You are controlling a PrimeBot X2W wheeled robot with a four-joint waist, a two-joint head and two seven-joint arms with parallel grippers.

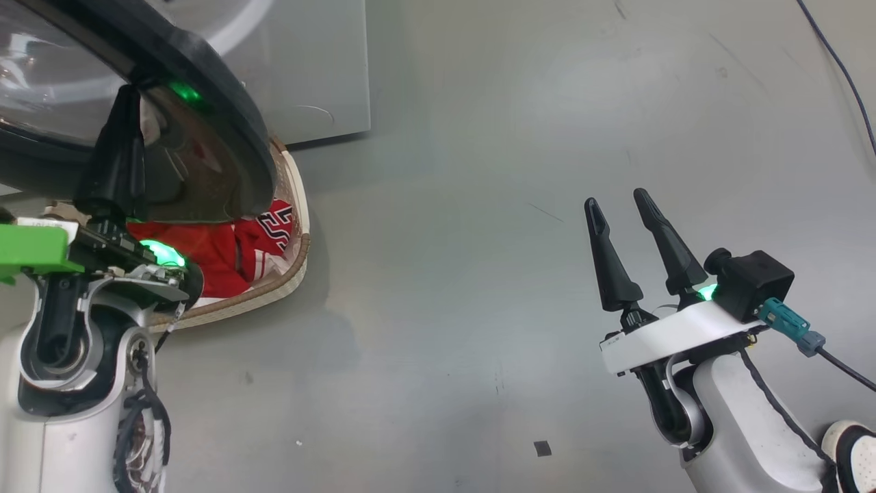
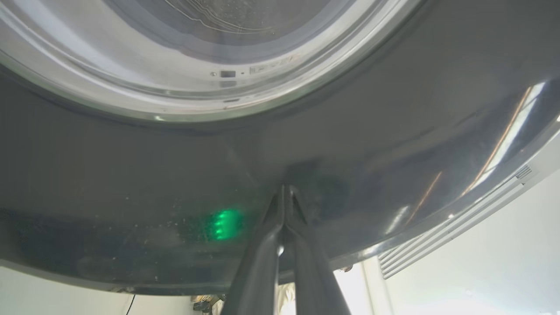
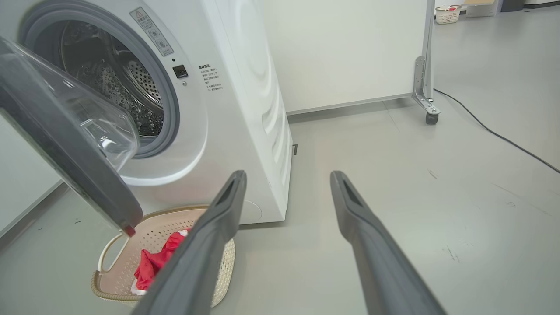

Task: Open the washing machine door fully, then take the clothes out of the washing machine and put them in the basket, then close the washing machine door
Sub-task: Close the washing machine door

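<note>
Left gripper [image 2: 284,192], clenched empty, rests on the door [image 2: 131,183] rim; slipping off that glossy curve would leave it ajar over the basket [image 3: 140,238]. Right gripper [image 3: 287,177] gapes empty.

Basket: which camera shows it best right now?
Right wrist view: the basket sits on the floor by the washing machine, rim, handle and clothes visible. Head view: the door covers part of it. Left wrist view faces the door.

Door blocked basket mouth
The washing machine door [image 1: 226,116] hung at 10 o'clock over the basket [image 1: 299,226], covering most of it; grey floor [image 1: 479,274] lay open from 12 to 4 o'clock.
</note>
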